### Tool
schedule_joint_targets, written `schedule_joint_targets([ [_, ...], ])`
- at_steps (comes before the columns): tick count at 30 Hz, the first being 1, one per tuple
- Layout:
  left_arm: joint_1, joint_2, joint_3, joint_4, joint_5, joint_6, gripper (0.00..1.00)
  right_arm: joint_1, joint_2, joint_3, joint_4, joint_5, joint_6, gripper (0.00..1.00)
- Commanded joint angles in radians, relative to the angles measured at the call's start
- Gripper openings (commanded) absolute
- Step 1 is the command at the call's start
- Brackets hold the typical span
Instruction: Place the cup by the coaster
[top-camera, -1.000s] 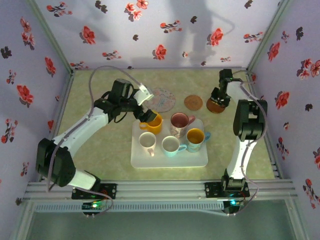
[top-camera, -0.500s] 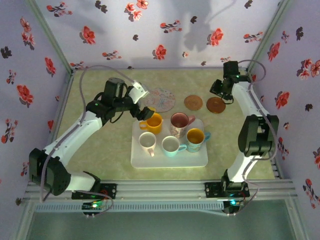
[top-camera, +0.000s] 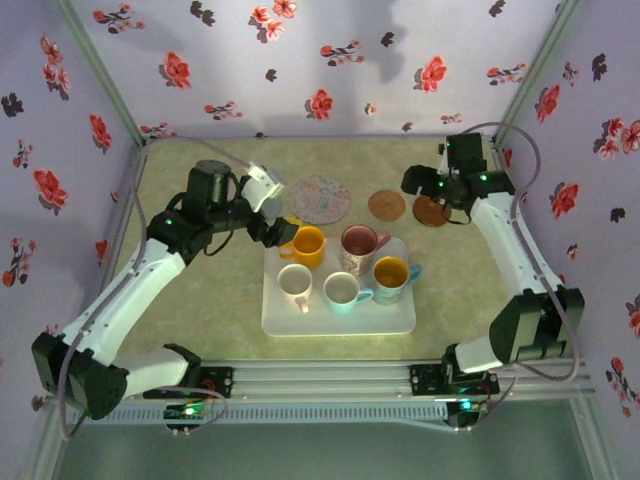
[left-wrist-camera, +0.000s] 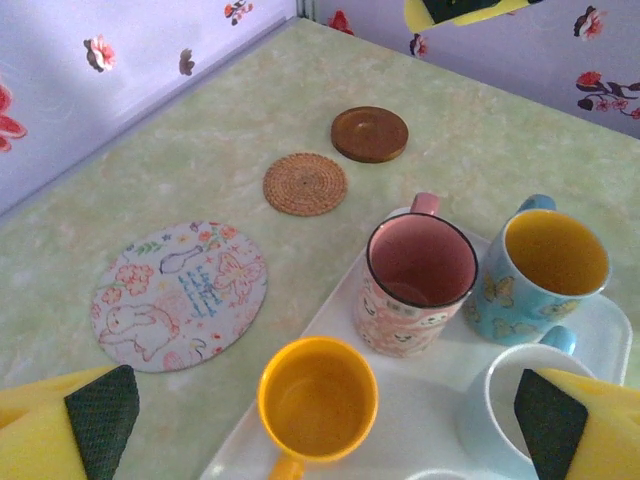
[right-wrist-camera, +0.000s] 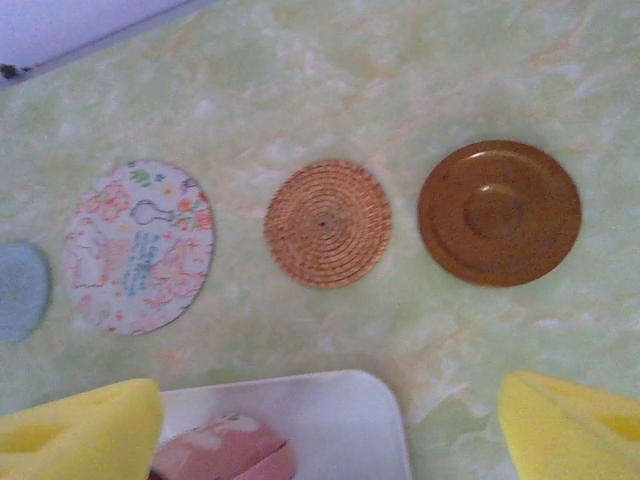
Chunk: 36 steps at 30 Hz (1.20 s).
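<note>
Five cups stand on the white tray (top-camera: 340, 318): a yellow cup (top-camera: 306, 243), a pink one (top-camera: 358, 243), a blue one with a yellow inside (top-camera: 391, 273) and two pale ones in front. Behind the tray lie a floral coaster (top-camera: 318, 198), a woven coaster (top-camera: 386, 205) and a brown wooden coaster (top-camera: 432, 211). My left gripper (top-camera: 272, 232) is open just left of the yellow cup (left-wrist-camera: 317, 398), which sits well below its spread fingers (left-wrist-camera: 100, 425), untouched. My right gripper (top-camera: 412, 184) hovers open above the woven coaster (right-wrist-camera: 328, 223) and brown coaster (right-wrist-camera: 499, 212), holding nothing.
The floral cloth walls close in the table on three sides. A pale blue round shape (right-wrist-camera: 20, 290) lies left of the floral coaster (right-wrist-camera: 138, 246). Bare green tabletop (top-camera: 470, 290) shows right of the tray and another bare patch (top-camera: 215, 300) left of it.
My left gripper has drawn back to the left, off the yellow cup's rim. My right gripper has risen off the brown coaster as its arm stretched out.
</note>
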Motion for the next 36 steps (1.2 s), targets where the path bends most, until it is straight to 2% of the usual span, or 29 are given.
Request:
schedule_joint_targets([
  [1, 0.000, -0.057, -0.013, -0.066, -0.022, -0.081, 1.00, 0.024, -0.083, -0.043, 0.017, -0.056, -0.051, 1.00],
  [8, -0.006, -0.139, -0.089, -0.101, -0.065, -0.226, 1.00, 0.061, -0.231, -0.142, 0.024, -0.156, -0.064, 1.00],
  [18, -0.024, -0.228, -0.228, -0.062, -0.130, -0.485, 1.00, 0.173, -0.341, -0.236, -0.009, -0.254, -0.074, 1.00],
  [21, -0.035, -0.258, -0.266, -0.071, -0.115, -0.524, 1.00, 0.213, -0.359, -0.254, -0.021, -0.261, -0.077, 1.00],
  [25, -0.057, -0.265, -0.268, -0.162, -0.109, -0.543, 1.00, 0.265, -0.378, -0.289, -0.020, -0.263, -0.068, 1.00],
  [31, -0.130, -0.267, -0.276, -0.257, -0.110, -0.605, 1.00, 0.343, -0.383, -0.333, 0.000, -0.257, -0.056, 1.00],
  [36, -0.211, -0.261, -0.312, -0.293, -0.153, -0.658, 1.00, 0.414, -0.405, -0.372, 0.011, -0.247, -0.079, 1.00],
])
